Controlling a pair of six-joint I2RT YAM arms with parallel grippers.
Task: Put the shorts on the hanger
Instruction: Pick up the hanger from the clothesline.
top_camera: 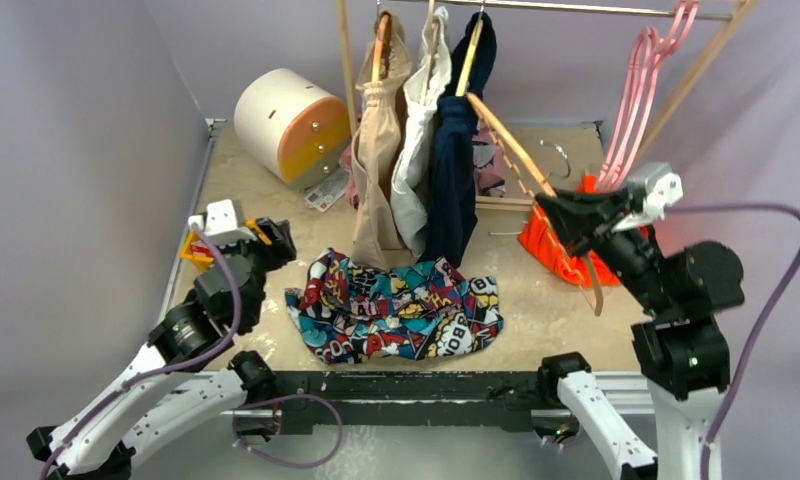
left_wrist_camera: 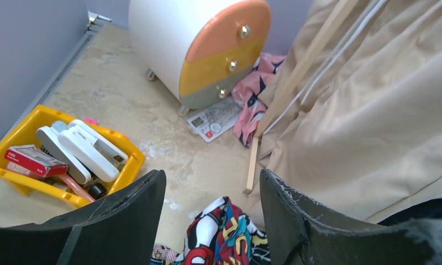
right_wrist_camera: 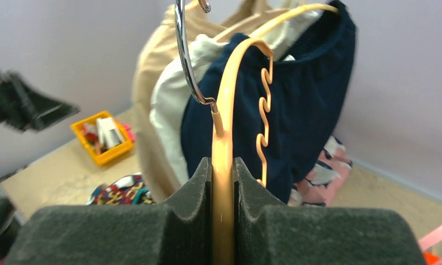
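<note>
At the left, the left gripper (top_camera: 268,240) hangs above the table (top_camera: 276,195) with its two black fingers (left_wrist_camera: 125,221) spread apart and nothing between them. Through the gap, the wrist view shows a corner of the shorts (left_wrist_camera: 224,237) at the bottom edge, lower than the fingertips and not touching them. Behind that gripper sits one yellow bin (left_wrist_camera: 131,160) of small items, and further back one round white drawer unit (top_camera: 286,125) with three drawer fronts. The one pair of shorts (top_camera: 396,305) lies spread on the table near its front edge, between the two arms, just to the right of the left gripper and well apart from the right one. Behind the shorts, a rack (top_camera: 348,60) carries three garments on three wooden hangers: beige (top_camera: 378,170), white (top_camera: 416,150) and navy (top_camera: 454,180). Further right, the one peach-orange hanger (top_camera: 506,140) is in the air, tilted, with its upper end in front of the navy garment. The right gripper (top_camera: 548,205) is clamped on it, both foam pads pressed against the arm just under the silver hook (right_wrist_camera: 185,55). One orange garment (top_camera: 546,250) lies behind that gripper, and a bunch of pink hangers (top_camera: 641,90) hangs at the far right; I cannot tell their number.
</note>
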